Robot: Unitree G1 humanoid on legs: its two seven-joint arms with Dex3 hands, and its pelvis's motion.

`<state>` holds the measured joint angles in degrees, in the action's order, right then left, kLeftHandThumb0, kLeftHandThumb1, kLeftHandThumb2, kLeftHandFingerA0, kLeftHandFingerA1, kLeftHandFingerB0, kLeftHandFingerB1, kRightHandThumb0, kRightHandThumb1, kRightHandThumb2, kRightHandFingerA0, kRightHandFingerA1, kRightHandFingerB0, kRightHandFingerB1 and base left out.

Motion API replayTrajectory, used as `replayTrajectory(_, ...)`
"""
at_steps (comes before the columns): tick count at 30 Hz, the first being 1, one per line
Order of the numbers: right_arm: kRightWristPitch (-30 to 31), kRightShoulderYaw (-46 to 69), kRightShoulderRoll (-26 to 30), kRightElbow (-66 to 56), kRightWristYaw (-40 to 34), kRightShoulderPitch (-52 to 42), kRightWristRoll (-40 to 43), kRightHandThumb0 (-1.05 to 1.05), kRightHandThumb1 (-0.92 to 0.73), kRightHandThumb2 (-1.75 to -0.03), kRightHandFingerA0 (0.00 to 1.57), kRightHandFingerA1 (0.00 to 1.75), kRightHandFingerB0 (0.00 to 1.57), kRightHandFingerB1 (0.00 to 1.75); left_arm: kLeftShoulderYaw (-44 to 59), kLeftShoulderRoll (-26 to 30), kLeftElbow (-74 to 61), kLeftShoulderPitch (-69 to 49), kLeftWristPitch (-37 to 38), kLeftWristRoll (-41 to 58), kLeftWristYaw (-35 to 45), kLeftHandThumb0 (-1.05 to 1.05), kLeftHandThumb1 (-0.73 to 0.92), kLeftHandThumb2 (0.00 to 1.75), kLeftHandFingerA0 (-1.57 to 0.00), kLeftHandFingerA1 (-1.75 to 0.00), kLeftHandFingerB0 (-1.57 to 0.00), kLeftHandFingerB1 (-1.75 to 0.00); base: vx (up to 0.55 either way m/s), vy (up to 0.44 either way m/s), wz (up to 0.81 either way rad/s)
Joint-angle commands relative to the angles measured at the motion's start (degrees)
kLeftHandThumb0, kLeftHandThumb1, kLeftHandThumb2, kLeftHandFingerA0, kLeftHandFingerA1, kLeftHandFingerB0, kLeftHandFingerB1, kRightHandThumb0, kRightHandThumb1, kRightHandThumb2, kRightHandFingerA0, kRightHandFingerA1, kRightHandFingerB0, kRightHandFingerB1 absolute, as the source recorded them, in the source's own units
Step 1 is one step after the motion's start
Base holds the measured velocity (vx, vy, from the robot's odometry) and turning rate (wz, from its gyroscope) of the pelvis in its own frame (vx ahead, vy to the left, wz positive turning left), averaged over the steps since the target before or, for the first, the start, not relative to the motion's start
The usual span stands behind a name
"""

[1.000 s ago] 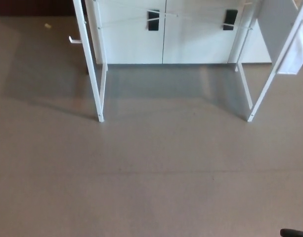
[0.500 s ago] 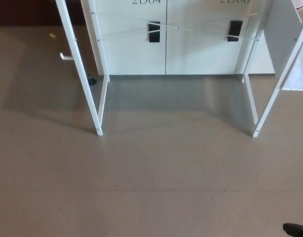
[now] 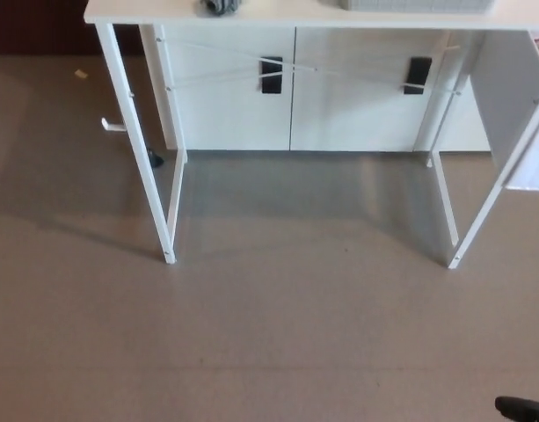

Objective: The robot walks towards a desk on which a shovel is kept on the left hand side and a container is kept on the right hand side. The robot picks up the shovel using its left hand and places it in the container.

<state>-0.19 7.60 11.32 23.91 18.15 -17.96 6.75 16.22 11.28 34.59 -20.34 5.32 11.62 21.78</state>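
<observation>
Barely under way, the task is showing the robot standing short of the white desk [image 3: 251, 12], whose front edge is only just entering the top of the head view. Going left to right: a dark grey object, probably the shovel [image 3: 218, 6], is lying on the desk's left part, cut off by the frame so its shape cannot be confirmed. Further right, the lower rim of a pale grey container [image 3: 418, 4] is sitting on the desktop, well apart from the shovel; its inside is out of view, so its contents cannot be told. At the lower right corner, a small black shape [image 3: 522, 408] is poking into the picture, likely part of the robot's right side, too little to say whether it is released or clenched. No left hand is showing. Judging from this, everything is remaining to be done: closing in, grasping the shovel, and carrying it to the container.
</observation>
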Motion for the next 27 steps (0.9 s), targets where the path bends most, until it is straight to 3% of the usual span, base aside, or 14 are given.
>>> replayTrajectory(1,-0.22,0.14,0.49,-0.21,-0.92,-0.36,-0.55,-0.21,-0.49,-0.54,0.72,0.56,0.43,0.46,-0.04,0.30,-0.24,-0.53,1.64,-0.23,-0.47,-0.54,0.48,0.81,-0.28,-0.49,-0.25,-0.45,0.15,-0.117,0.10)
replayTrajectory(2,-0.31,0.10,0.52,-0.19,-0.95,-0.28,-0.60,-0.22,-0.48,-0.54,0.72,0.56,0.42,0.46,-0.09,0.30,-0.29,-0.45,1.67,-0.26,-0.50,-0.47,0.64,0.59,-0.33,-0.38,-0.34,-0.37,0.15,-0.099,0.09)
replayTrajectory(6,-0.93,-0.03,0.52,0.15,-0.45,-0.32,-0.41,-0.21,-0.49,-0.54,0.72,0.56,0.43,0.47,-0.04,0.43,0.04,-0.57,2.25,-0.30,-0.32,-0.46,0.64,0.59,-0.34,-0.37,-0.34,-0.36,0.11,-0.157,0.07)
replayTrajectory(8,-1.42,-0.58,0.92,0.08,-0.69,-0.72,-1.35,-0.24,-0.49,-0.54,0.70,0.55,0.42,0.46,-0.19,0.38,-0.81,-1.03,1.47,-0.57,-0.89,-0.53,0.49,0.81,-0.28,-0.49,-0.25,-0.45,0.19,-0.287,-0.11)
replayTrajectory(12,-0.88,-0.21,0.57,0.59,-0.30,-0.15,-0.26,-0.23,-0.47,-0.53,0.71,0.58,0.41,0.47,-0.31,0.70,0.25,-0.78,2.30,-0.58,-0.15,-0.47,0.64,0.59,-0.34,-0.38,-0.33,-0.36,0.23,-0.231,0.11)
replayTrajectory(13,-1.00,-0.16,0.53,0.67,0.00,-0.34,-0.05,-0.24,-0.47,-0.53,0.71,0.58,0.41,0.47,-0.25,0.66,0.49,-0.74,2.25,-0.58,-0.39,-0.53,0.49,0.82,-0.29,-0.49,-0.23,-0.45,0.14,-0.127,0.01)
replayTrajectory(14,-1.24,-0.28,0.63,0.66,0.02,-0.45,-0.28,-0.26,-0.47,-0.53,0.71,0.57,0.41,0.47,-0.24,0.60,0.46,-0.84,2.26,-0.63,-0.59,-0.53,0.49,0.81,-0.29,-0.49,-0.24,-0.45,0.12,-0.093,-0.04)
replayTrajectory(15,-1.37,-0.41,0.73,0.66,0.01,-0.55,-0.52,-0.25,-0.46,-0.53,0.72,0.57,0.42,0.47,-0.30,0.62,0.53,-0.99,2.50,-0.84,-0.77,-0.48,0.64,0.59,-0.34,-0.38,-0.34,-0.36,0.13,-0.071,0.00)
replayTrajectory(16,-1.07,-0.41,0.65,0.67,-0.33,-0.56,-0.63,-0.25,-0.47,-0.53,0.74,0.57,0.43,0.46,-0.41,0.71,0.67,-1.06,2.84,-1.01,-0.67,-0.55,0.49,0.81,-0.29,-0.49,-0.24,-0.45,0.13,-0.047,-0.06)
replayTrajectory(19,-1.66,-0.57,0.64,0.50,-0.26,-1.00,-0.81,-0.25,-0.46,-0.53,0.72,0.57,0.42,0.47,-0.45,0.68,0.57,-1.32,2.83,-1.13,-0.94,-0.55,0.48,0.81,-0.29,-0.49,-0.24,-0.45,0.12,-0.015,-0.06)
replayTrajectory(20,-2.11,-0.58,0.65,0.72,-0.18,-1.16,-0.86,-0.26,-0.46,-0.53,0.72,0.57,0.43,0.47,-0.51,0.75,0.51,-1.56,3.09,-1.12,-0.68,-0.48,0.64,0.59,-0.34,-0.38,-0.34,-0.36,0.14,0.013,-0.02)
replayTrajectory(24,-2.32,-1.01,0.93,1.13,-0.68,-0.87,-1.85,-0.29,-0.46,-0.53,0.72,0.56,0.43,0.46,-0.87,0.90,-0.23,-2.00,3.57,-1.41,-0.80,-0.55,0.49,0.82,-0.29,-0.49,-0.24,-0.45,0.19,0.155,0.01)
replayTrajectory(26,-2.03,-0.86,0.75,1.23,-0.71,-0.78,-1.51,-0.27,-0.46,-0.53,0.73,0.56,0.43,0.46,-0.95,1.08,0.47,-1.71,3.91,-1.33,-0.65,-0.49,0.65,0.59,-0.34,-0.37,-0.33,-0.36,0.21,0.245,0.07)
replayTrajectory(27,-2.26,-0.98,0.82,1.49,-0.83,-0.59,-1.78,-0.28,-0.46,-0.53,0.74,0.57,0.44,0.47,-1.02,1.11,0.68,-1.68,4.22,-1.52,-0.99,-0.56,0.49,0.82,-0.29,-0.49,-0.23,-0.45,0.17,0.025,0.05)
